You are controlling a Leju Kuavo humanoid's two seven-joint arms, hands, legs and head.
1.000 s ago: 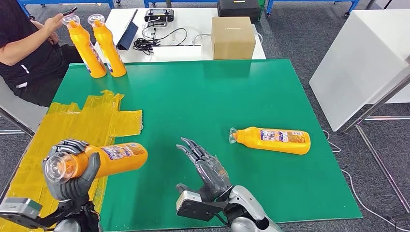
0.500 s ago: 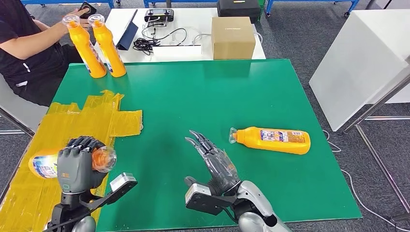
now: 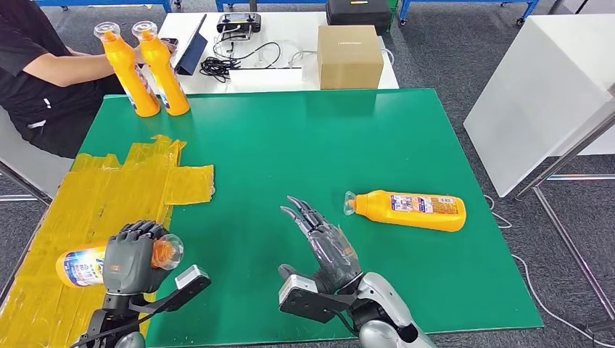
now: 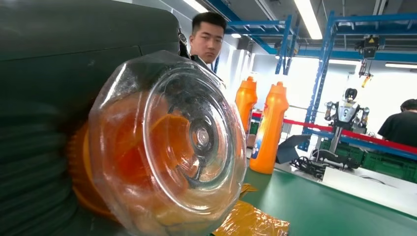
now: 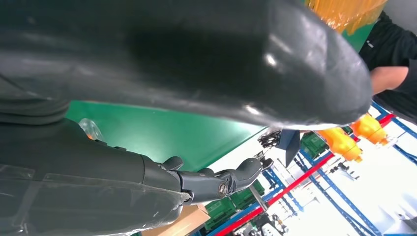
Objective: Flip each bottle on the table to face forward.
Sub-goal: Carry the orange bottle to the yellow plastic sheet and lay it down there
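My left hand (image 3: 133,255) grips an orange bottle (image 3: 78,264) by its neck, high over the yellow taped patch (image 3: 109,181). The bottle lies across, its clear cap (image 3: 168,251) toward the table's middle and its base toward the left edge. That cap (image 4: 169,142) looms close in the left wrist view. A second orange bottle (image 3: 410,209) lies on its side on the green table (image 3: 304,145), cap toward my right hand (image 3: 324,245). That hand hovers open, fingers (image 5: 216,182) spread, a short way left of the cap. Two more orange bottles (image 3: 125,69) (image 3: 164,67) stand upright at the far left corner.
A person in black (image 3: 32,80) sits at the far left corner with an arm behind the upright bottles. A white table behind holds a cardboard box (image 3: 349,56), cables and a controller (image 3: 239,23). A white cabinet (image 3: 537,94) stands to the right.
My left hand has swung its bottle round: the cap now points right and the body left. The right hand crept slightly toward the lying bottle. The person's arm reached behind the upright bottles.
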